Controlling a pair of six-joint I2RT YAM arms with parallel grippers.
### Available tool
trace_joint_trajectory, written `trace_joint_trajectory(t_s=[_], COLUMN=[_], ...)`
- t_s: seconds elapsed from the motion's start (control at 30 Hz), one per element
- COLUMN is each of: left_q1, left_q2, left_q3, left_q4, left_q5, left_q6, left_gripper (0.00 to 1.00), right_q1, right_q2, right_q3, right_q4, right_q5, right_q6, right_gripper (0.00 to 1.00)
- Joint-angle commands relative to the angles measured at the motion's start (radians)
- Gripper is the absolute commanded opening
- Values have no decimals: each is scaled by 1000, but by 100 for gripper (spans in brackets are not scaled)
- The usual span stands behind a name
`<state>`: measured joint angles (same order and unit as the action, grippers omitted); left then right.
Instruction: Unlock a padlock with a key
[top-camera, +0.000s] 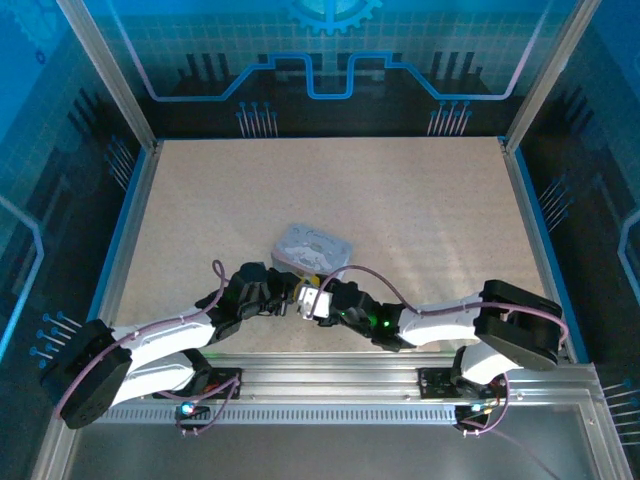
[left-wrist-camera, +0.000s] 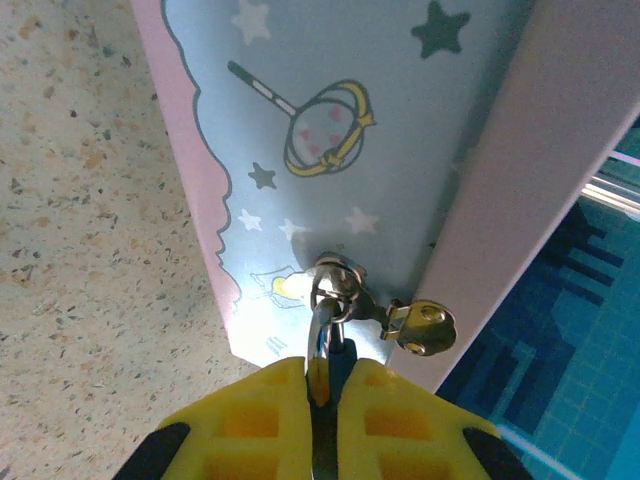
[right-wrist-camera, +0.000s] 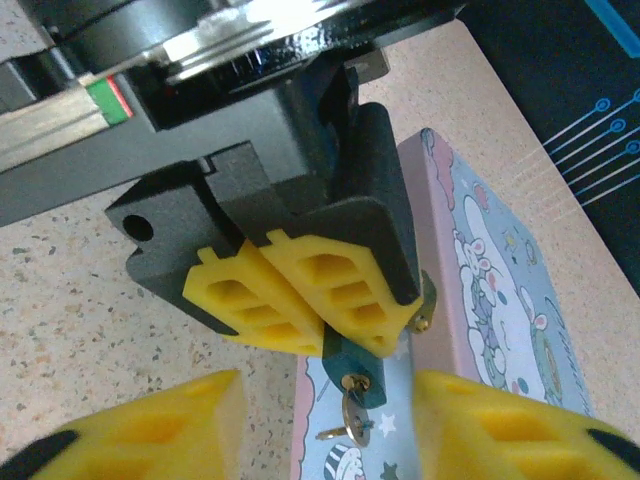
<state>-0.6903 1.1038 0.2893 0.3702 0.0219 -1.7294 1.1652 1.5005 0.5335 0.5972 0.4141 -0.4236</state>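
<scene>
Teal padlock (right-wrist-camera: 352, 362) sitting at near end of lilac tin (right-wrist-camera: 500, 290), my left claw (right-wrist-camera: 322, 318) pinching it tight between yellow pads. Key (left-wrist-camera: 425, 325) sticking out just beside lock. My right claw (right-wrist-camera: 328, 392) standing wide, fingers flanking padlock, touching nothing. Overhead view showing both my arms bending inward, wrists meeting before tin on table (top-camera: 400, 200). Left wrist view showing key head; right wrist view showing padlock body.

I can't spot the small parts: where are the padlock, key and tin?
padlock (right-wrist-camera: 351, 361): right wrist view, its dark teal body.
key (left-wrist-camera: 418, 332): left wrist view, its brass head.
tin (left-wrist-camera: 400, 130): left wrist view, its printed lid.
</scene>
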Motion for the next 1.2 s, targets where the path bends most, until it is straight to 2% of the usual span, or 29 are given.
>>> trace_joint_trajectory(t_s=[0.0, 0.17, 0.43, 0.77, 1.17], left_q1=[-6, -5, -5, -5, -6], left_q2=[-24, -26, -27, -28, -22], left_q3=[24, 25, 23, 23, 22], left_q4=[10, 10, 9, 11, 16], left_q5=[6, 5, 6, 10, 12], left_q6=[-6, -6, -5, 0, 5], left_gripper=[0, 0, 0, 0, 0], right_q1=[8, 2, -16, -31, -50], right_q2=[26, 32, 24, 26, 10], right_q3=[25, 20, 2, 0, 3], right_q4=[47, 45, 44, 26, 5], right_q5=[17, 25, 24, 36, 8], right_q6=[18, 34, 66, 81, 140], right_gripper=[40, 30, 20, 15, 3])
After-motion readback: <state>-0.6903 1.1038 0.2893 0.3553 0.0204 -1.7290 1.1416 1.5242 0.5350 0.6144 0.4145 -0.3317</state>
